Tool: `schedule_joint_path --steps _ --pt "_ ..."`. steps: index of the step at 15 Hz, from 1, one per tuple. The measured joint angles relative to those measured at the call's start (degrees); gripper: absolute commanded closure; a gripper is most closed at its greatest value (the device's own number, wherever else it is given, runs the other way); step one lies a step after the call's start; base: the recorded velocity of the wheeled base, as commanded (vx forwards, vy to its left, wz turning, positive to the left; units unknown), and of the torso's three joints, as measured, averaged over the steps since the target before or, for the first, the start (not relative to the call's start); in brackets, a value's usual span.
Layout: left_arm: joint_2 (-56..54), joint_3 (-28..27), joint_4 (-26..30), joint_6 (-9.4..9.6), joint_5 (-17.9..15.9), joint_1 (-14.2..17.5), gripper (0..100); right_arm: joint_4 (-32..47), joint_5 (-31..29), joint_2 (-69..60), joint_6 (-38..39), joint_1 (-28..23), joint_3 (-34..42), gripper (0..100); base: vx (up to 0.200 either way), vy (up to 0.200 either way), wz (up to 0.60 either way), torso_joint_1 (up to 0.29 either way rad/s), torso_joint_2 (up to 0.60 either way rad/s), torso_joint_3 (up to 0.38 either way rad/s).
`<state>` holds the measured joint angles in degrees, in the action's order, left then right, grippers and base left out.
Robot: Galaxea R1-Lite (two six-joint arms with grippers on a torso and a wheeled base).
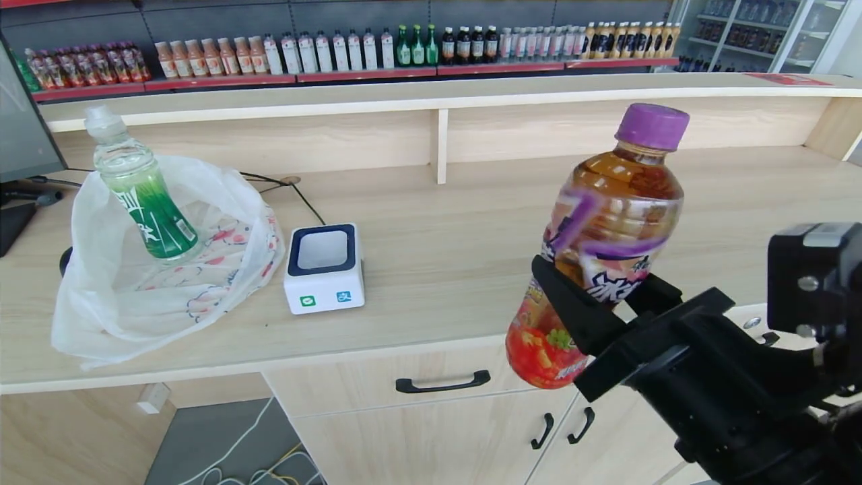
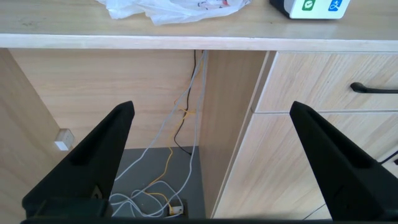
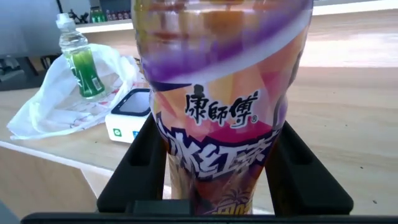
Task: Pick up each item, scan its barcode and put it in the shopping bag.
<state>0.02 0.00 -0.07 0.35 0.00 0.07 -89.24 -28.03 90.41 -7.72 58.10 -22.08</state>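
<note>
My right gripper [image 1: 596,296] is shut on a tea bottle [image 1: 599,242] with a purple cap, held up in the air off the counter's front edge at the right. The same tea bottle [image 3: 217,106] sits between the black fingers [image 3: 143,168] in the right wrist view. A white shopping bag [image 1: 155,269] lies on the counter at the left with a green-labelled bottle [image 1: 141,188] standing tilted in it. The white scanner box [image 1: 324,268] stands just right of the bag. My left gripper [image 2: 208,162] is open, low in front of the counter's underside, holding nothing.
The wooden counter [image 1: 458,242] has a raised back shelf [image 1: 438,101] with a divider post. Drawers and doors with black handles [image 1: 442,384] lie below the front edge. A monitor [image 1: 23,128] stands at the far left. Cables [image 2: 168,180] hang under the counter.
</note>
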Motion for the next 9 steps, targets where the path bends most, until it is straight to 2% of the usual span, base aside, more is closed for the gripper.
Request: schedule_joint_path --steps 3,7,9 --pt "0.0 0.0 0.0 -0.02 0.0 0.0 0 -0.7 -1.7 -0.7 -3.3 4.0 2.2 100 0.0 0.0 0.0 0.0 0.0 0.0" --pt "0.0 0.0 0.0 -0.02 0.0 0.0 0 -0.7 -1.9 -1.3 -10.2 5.2 5.1 100 0.0 0.0 0.0 0.0 0.0 0.0" --pt "0.0 0.0 0.0 0.0 0.0 0.0 0 -0.7 -1.9 -1.4 -16.6 6.2 5.4 100 0.0 0.0 0.0 0.0 0.0 0.0"
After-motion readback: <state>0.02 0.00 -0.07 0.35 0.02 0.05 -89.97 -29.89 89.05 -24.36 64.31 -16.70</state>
